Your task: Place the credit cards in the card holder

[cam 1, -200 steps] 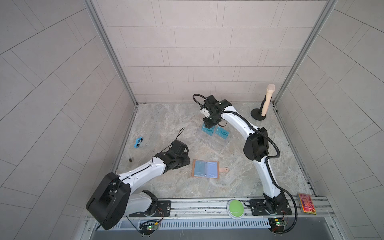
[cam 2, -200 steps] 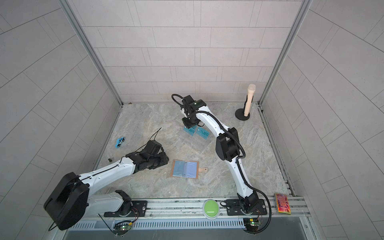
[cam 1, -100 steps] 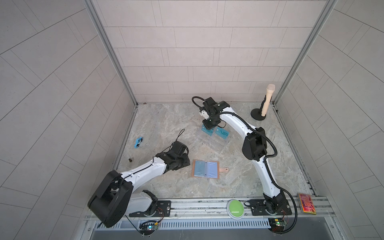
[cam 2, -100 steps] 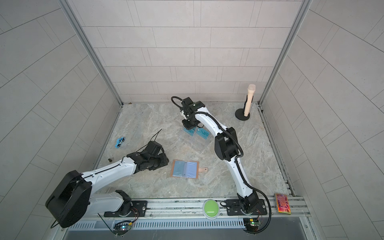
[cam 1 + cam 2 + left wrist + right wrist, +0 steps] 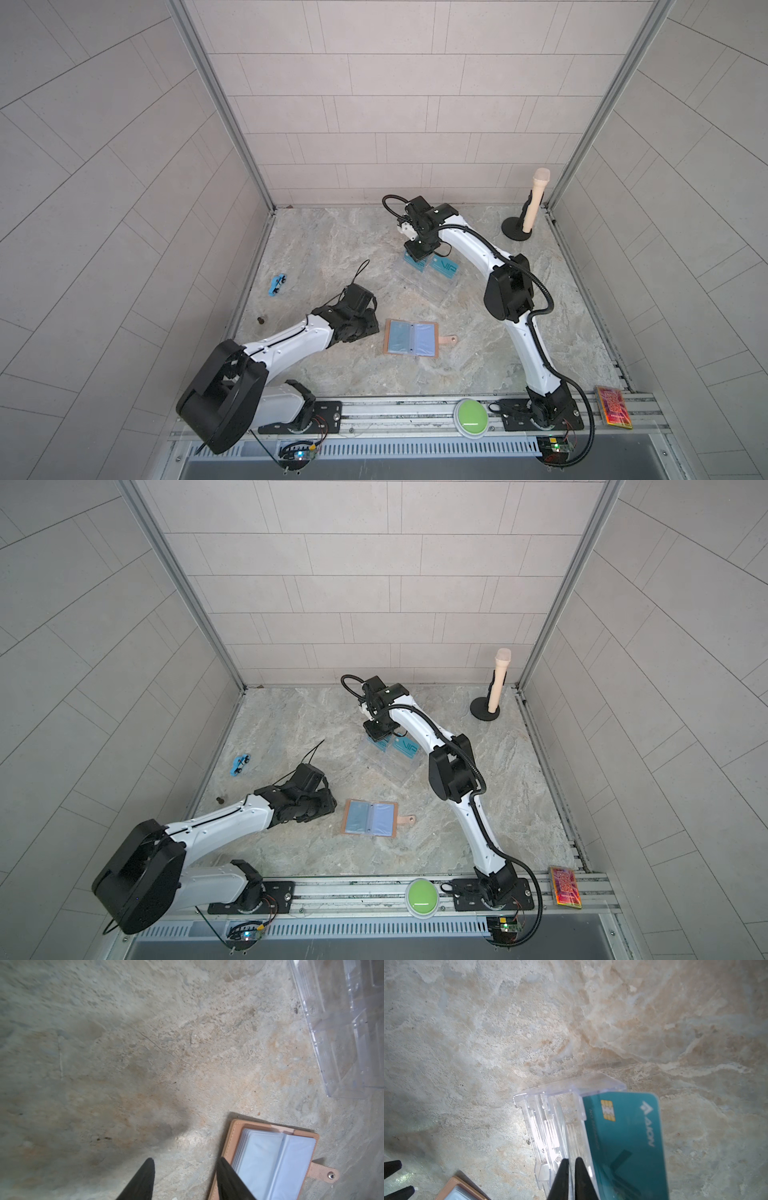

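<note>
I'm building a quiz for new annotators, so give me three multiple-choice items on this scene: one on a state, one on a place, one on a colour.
1. The tan-pink leather-like fold-over card holder is:
A) snapped shut
B) lying open flat
C) lifted in the air

2. The teal-blue plastic VIP cards are:
A) in the clear acrylic tiered stand
B) inside the card holder
C) lying flat beside the card holder

3. The round dome-shaped button at the front is:
A) red
B) yellow
C) green

Answers:
1 B: its pale-blue pockets face up and its snap tab sticks out to the side.
2 A: they lean in the stand's clear slots.
3 C: it is plainly green in both top views.
</note>
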Robot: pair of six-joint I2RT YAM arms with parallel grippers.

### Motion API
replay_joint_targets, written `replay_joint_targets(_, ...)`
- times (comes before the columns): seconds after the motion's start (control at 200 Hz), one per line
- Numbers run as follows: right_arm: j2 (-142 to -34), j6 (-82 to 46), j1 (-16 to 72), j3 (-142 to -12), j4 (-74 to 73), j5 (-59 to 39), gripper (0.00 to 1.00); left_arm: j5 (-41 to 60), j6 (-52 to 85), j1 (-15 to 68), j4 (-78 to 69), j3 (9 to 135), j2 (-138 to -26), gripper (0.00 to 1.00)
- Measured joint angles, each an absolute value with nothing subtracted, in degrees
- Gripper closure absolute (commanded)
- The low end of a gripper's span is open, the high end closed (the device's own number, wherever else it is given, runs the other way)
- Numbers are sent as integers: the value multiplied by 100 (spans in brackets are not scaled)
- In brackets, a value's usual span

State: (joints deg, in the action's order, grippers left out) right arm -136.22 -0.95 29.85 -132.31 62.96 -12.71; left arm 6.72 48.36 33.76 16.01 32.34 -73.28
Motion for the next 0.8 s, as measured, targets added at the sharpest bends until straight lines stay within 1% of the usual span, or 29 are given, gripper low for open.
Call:
replay_joint_targets(0.265,-13559,132,2915,-13192,6292,-1291,93,611,4842,3376,1651,3234,-7218,48)
replay_joint_targets(0.295,-13531,156,2899,-13174,6296,-1306,96,604,4847,3376,1660,3232,-7183,48)
replay_joint_targets(0.375,-13432,226,2864,-13128,6292,-1374,99,574,4856,3376,1708,3232,-7074,48)
replay_joint_targets(0.4,-13369,246,2851,-13087,6274,-1396,100,563,4856,3376,1732,3232,-7032,48)
replay_joint_targets(0.676,-12534,276,2779,-12914,6123,-1400,100,434,4906,3376,1874,3223,-6455,49)
replay_joint_targets(0.801,-11824,67,2768,-12403,5918,-1581,100,447,4901,3376,1951,3225,-6283,50)
